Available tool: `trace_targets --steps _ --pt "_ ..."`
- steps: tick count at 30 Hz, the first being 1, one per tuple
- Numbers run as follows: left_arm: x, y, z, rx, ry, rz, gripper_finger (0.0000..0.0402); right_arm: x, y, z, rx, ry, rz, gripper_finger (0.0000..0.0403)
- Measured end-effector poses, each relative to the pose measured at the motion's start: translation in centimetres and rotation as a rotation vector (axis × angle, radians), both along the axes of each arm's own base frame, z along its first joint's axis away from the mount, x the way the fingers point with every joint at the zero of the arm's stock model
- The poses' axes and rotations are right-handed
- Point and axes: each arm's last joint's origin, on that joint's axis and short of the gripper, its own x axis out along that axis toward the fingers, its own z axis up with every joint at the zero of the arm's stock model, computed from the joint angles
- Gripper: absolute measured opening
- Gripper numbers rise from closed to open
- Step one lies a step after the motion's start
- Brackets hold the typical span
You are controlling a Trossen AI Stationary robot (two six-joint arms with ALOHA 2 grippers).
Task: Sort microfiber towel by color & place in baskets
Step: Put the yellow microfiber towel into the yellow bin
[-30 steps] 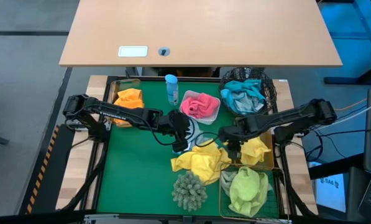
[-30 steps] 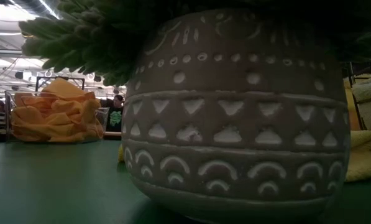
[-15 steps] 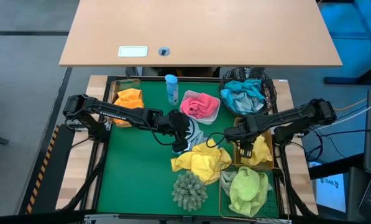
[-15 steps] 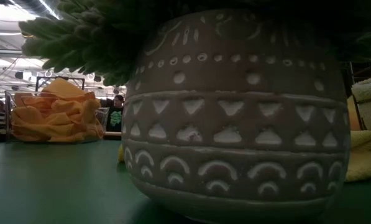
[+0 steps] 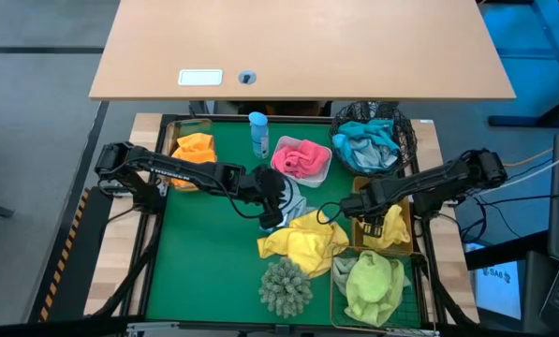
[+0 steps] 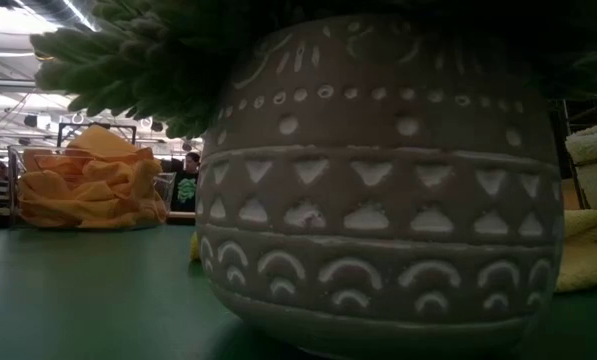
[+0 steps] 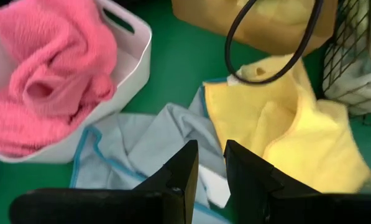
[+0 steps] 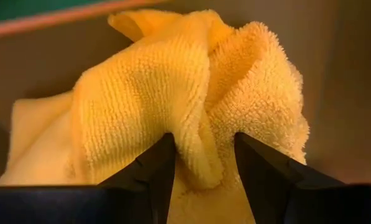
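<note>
Right gripper part open over yellow towel

Robotics lab workspace.
Green-matted rig table, plain desk behind, ceiling strip lights, metal shelving, seated person.

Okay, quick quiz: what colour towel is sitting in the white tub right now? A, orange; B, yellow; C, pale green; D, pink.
D: the high view shows a pink towel bunched in the white tub, and the left wrist view shows the same pink cloth inside its rim.
</note>
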Motion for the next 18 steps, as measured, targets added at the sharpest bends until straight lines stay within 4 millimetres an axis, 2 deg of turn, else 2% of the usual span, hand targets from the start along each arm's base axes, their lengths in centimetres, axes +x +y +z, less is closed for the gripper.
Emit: trace_targets --steps 4,9,18 --pt "-0.3 0.0 -0.3 -0.003 0.041 0.006 0.0077 0.0 0.0 0.2 0.009 -0.012 -0.001 0.0168" --pt "-0.7 0.1 -1.0 0.001 0.077 0.047 0.0077 0.2 0.1 1.8 0.022 -0.074 -0.002 0.0168" --pt "-2.5 0.4 -5.9 -0.050 0.142 0.200 0.0077 -0.4 0.1 5.6 0.100 -0.206 -0.007 0.0168"
